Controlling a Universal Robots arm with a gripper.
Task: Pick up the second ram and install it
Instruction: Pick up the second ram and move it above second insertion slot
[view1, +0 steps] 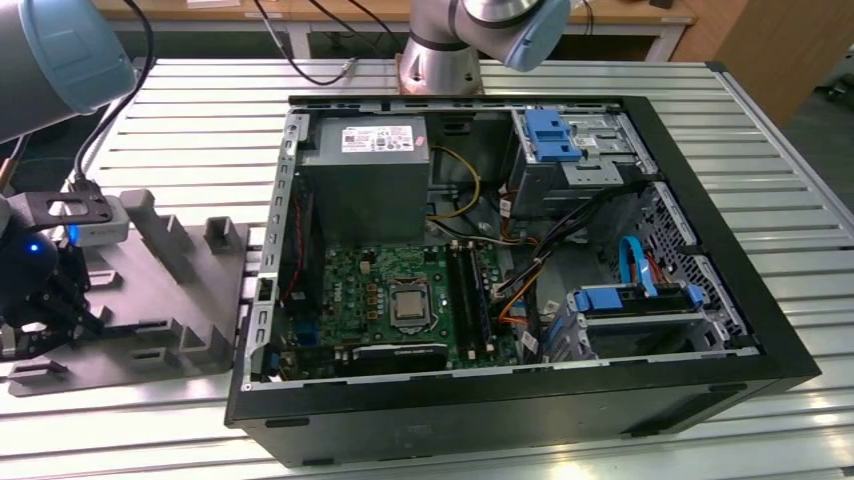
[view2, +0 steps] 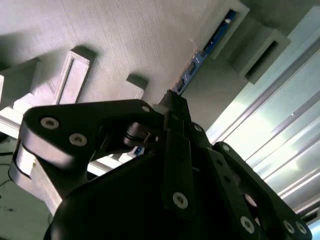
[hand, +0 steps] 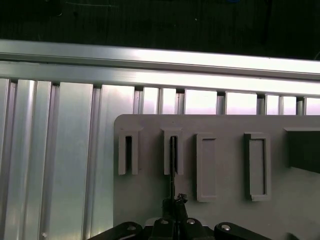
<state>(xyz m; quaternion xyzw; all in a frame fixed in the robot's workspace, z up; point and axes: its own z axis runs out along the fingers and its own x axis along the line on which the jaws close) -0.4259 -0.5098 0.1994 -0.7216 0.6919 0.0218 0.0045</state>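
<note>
Gripper: a black gripper (hand: 175, 201) made of bolted metal links is parked low over the holder. In the exterior view it is seen at that view's left edge, well apart from the case.
Fingers: the slim black fingers (view2: 175, 120) are brought almost together, with just the thin board edge left between them. The near end of the strip looks pinched by them.
Second ram: the second ram (view2: 207, 47), a long, narrow, flat dark-blue circuit-board strip, is stood on edge in a slot of the holder. In the first wrist view it is seen edge-on as a thin dark line running into the fingertips.
Holder: a matte grey plastic holder (hand: 230, 165) with a slightly grainy surface is fitted with raised, square-cornered slot walls and wider rectangular pockets.
Desk: the holder and the case are both carried by a shiny, ribbed silver desk (view1: 187, 130) of aluminium slats.
Case: a black sheet-metal tower case (view1: 534, 400) is laid on its side with the panel off.
Inside: a green motherboard (view1: 360, 290) with long black slot rails (view1: 467, 290), a boxy grey power supply (view1: 367, 180) and blue plastic drive brackets (view1: 550, 135) are packed in there.
</note>
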